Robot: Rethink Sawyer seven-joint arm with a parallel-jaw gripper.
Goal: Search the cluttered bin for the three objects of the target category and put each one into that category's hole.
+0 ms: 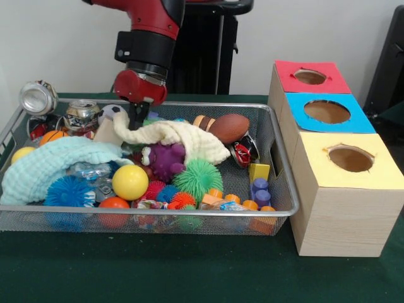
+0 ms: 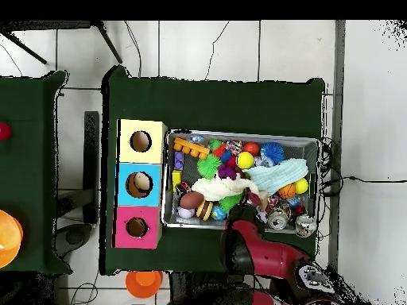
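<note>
The silver wire-mesh bin point(image 1: 158, 213) sits on the green table, full of toys; it also shows in the overhead view point(image 2: 238, 133). My gripper point(image 1: 137, 117) reaches down into the bin's far side at the left end of a cream cloth point(image 1: 183, 139), which drapes over the toys. Its tips are hidden among the clutter. In the overhead view the gripper point(image 2: 250, 208) is at the bin's near edge beside the cloth point(image 2: 221, 188). A wooden box beside the bin has a red hole point(image 1: 310, 76), a blue hole point(image 1: 326, 112) and a yellow hole point(image 1: 350, 158).
In the bin lie a yellow ball point(image 1: 130, 182), a green spiky ball point(image 1: 197, 178), a purple knobbly toy point(image 1: 166, 161), a brown football point(image 1: 229, 127), a light blue cloth point(image 1: 50, 167), crushed cans point(image 1: 82, 115) and purple blocks point(image 1: 260, 190). One can point(image 1: 38, 96) rests on the left rim.
</note>
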